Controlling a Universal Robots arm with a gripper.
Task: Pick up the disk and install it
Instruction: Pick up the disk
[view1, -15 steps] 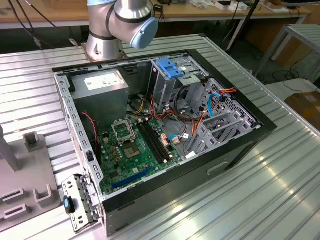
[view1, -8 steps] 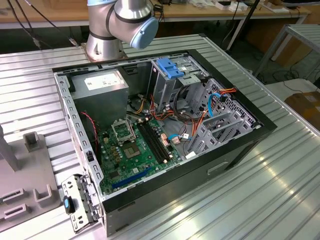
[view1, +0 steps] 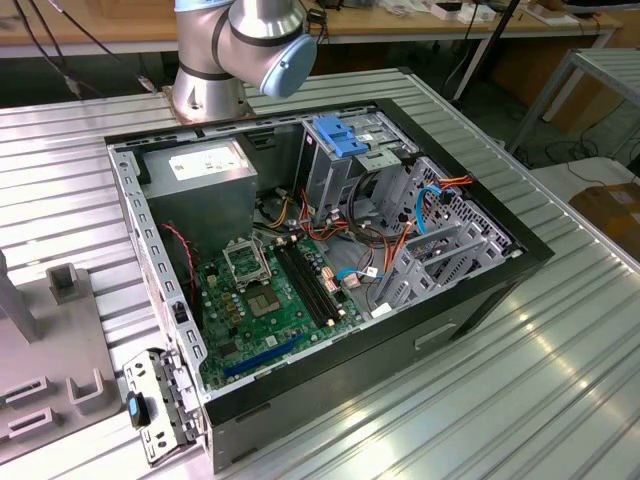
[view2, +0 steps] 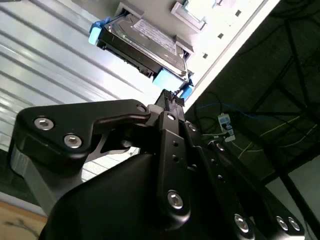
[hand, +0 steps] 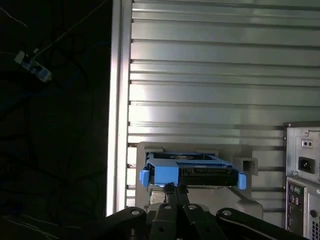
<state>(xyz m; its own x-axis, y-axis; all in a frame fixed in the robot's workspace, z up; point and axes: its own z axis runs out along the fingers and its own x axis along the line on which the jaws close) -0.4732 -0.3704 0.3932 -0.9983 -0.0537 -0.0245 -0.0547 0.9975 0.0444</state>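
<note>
Disk (hand: 190, 172) sits in a grey stand (hand: 150, 150) on the ribbed table (hand: 200, 75), close to the table's edge.

First wrist view: gripper (hand: 175, 188) points straight at it, roughly centred between the two blue end tabs. Tips are near its facing side, not touching. Fingers are together, nothing clamped. The disk's long axis runs along the fingers' line, so the short end faces the tips. The rear panel of the PC case (hand: 305, 175) stands beside the stand, well apart from the disk.

Second wrist view: same pairing seen obliquely. The label face and both blue rails show here, and so does a clear gap between tips and disk, which the first wrist view flattens. The tips line up nearer one end tab from this angle.

Exterior view: arm base (view1: 240, 50) behind the open case, motherboard (view1: 270, 300) exposed, metal drive cage (view1: 430, 255) toward the exterior view's right, blue bracket (view1: 335, 135) on the taller cage. A grey fixture plate (view1: 60, 340) runs off the exterior view's left. This is the install end, where the wrist views give the pick end.

My read: pick not yet made.
</note>
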